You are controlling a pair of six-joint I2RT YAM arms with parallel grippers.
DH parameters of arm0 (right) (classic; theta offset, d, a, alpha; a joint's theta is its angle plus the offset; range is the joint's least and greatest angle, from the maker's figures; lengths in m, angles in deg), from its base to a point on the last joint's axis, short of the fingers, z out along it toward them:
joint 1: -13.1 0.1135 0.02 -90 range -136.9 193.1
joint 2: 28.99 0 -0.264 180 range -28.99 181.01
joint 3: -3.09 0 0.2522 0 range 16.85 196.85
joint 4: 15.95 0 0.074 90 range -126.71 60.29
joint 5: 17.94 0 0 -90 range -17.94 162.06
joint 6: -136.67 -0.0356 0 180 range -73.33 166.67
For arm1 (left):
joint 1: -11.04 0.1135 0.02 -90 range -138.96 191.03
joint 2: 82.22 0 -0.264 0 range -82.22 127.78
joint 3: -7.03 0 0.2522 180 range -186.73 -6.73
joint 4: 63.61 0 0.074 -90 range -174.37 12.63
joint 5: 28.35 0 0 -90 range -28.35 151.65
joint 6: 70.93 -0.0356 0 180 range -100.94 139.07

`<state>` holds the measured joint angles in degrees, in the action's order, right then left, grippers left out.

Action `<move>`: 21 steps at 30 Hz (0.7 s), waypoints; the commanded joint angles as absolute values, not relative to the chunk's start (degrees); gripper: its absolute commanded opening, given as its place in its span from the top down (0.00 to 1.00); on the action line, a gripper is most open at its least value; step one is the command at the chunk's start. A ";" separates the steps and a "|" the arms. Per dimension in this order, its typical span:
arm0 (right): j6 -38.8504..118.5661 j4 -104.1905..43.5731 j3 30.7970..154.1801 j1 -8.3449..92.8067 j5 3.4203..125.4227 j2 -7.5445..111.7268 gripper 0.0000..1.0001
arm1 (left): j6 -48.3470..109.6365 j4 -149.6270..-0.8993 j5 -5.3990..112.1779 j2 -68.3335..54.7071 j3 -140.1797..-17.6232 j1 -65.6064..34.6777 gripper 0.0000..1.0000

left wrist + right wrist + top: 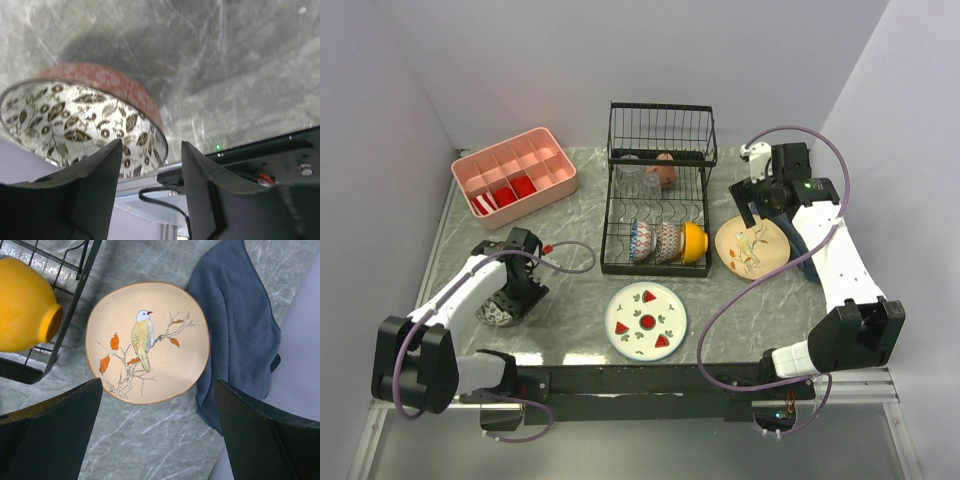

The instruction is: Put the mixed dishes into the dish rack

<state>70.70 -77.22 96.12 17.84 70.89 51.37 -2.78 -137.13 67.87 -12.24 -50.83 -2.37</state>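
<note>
Now the left tool (151, 145), half open and holding nothing, straddles the rim of the brown patterned bowl (75, 120) at seven o'clock on the worktop (570, 300). Next it must close firmly, then lift toward the dish rack (611, 215).

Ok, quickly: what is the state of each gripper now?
Left gripper: open, astride the rim of the bowl, not gripping it yet.
Right gripper: open, empty, above the bird plate.

Three bowls (667, 241) on edge in black rack (654, 270); bird plate (752, 247), watermelon plate (646, 320) flat outside.
</note>
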 commanded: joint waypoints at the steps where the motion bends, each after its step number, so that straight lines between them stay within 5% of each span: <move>1: 70.40 -75.77 96.04 18.20 71.89 49.06 0.00 | -4.05 -132.13 68.42 -10.24 -50.06 -2.24 0.47; 5: 70.23 -74.98 95.78 18.20 73.19 48.71 0.00 | -4.40 -130.45 70.08 -8.13 -49.27 -2.24 0.54; 9: 69.61 -74.10 95.08 18.11 74.61 48.18 0.00 | -4.84 -130.89 69.56 -8.12 -49.18 -2.32 0.81; 13: 69.35 -73.83 94.73 18.11 75.14 47.74 0.00 | -5.01 -136.06 67.28 -11.19 -51.20 -2.32 0.99; 21: 69.17 -73.48 93.67 18.03 75.14 47.47 0.00 | -6.95 -146.81 56.48 -14.56 -76.55 -2.24 0.99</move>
